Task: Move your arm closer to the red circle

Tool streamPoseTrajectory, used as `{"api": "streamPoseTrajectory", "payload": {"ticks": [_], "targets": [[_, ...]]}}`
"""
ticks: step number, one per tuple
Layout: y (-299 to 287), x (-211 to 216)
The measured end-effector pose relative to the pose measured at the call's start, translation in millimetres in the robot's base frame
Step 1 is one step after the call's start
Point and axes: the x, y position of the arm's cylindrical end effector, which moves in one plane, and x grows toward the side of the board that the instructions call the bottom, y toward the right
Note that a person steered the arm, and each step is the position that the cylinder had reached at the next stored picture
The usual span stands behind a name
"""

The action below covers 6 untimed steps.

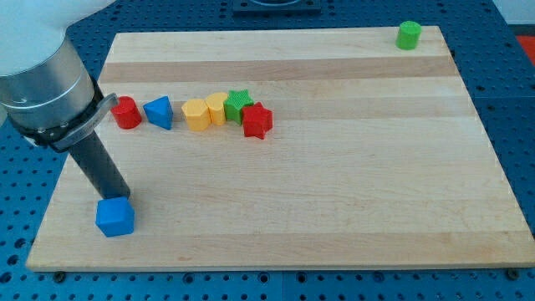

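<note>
Nearest the view's bottom, a blue cube [114, 216] is seen on the wooden board [334, 209], close to its lower-left corner. The tip [117, 197] is placed right at the cube's upper edge, seemingly touching it; the exact end of the rod is partly hidden behind the cube, so contact cannot be told for certain. No gripper is carried: only a plain dark rod, with nothing held.

Farther up, a row of 6 blocks is laid across the left half of the board. The red circle [126, 112] is found at the row's left end, well apart from the tip and above it in the view. Just beside it on the right a blue triangle [159, 113] is set, then 2 yellow blocks [196, 115] [216, 108] touching each other, a green star [238, 104] and a red star [257, 121] packed close together.

Between the tip and the red circle only bare board is seen.

Farthest off, a green cylinder [409, 35] is stood near the top-right corner.
</note>
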Motion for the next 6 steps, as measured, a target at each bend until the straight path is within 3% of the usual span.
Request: {"api": "streamPoseTrajectory", "payload": {"ticks": [1,3,4,6], "targets": [[-11.9,-18.8],[-93.7,-55.9],[-94.3,-73.7],[-92.7,-147.8]]}}
